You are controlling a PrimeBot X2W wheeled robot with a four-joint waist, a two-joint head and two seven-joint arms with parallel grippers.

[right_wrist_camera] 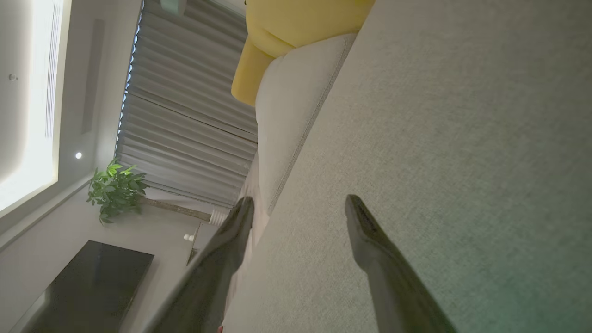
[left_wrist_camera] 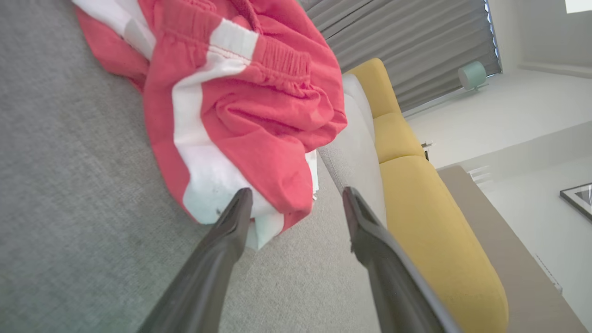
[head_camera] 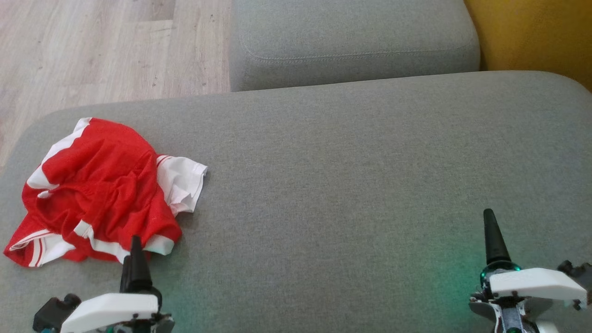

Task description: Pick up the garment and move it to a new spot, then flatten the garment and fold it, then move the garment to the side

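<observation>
The garment is a pair of red shorts with white stripes, lying crumpled at the left end of the grey cushion. My left gripper hovers at its near edge, open and empty. In the left wrist view the garment lies just beyond my left gripper, its white hem by the left fingertip. My right gripper hangs over bare cushion at the lower right, far from the garment. In the right wrist view my right gripper is open with nothing between the fingers.
A second grey cushion sits beyond the work cushion, with a yellow cushion at the back right. Wood floor lies past the cushion's far left edge. The room's curtains and a plant are in the right wrist view.
</observation>
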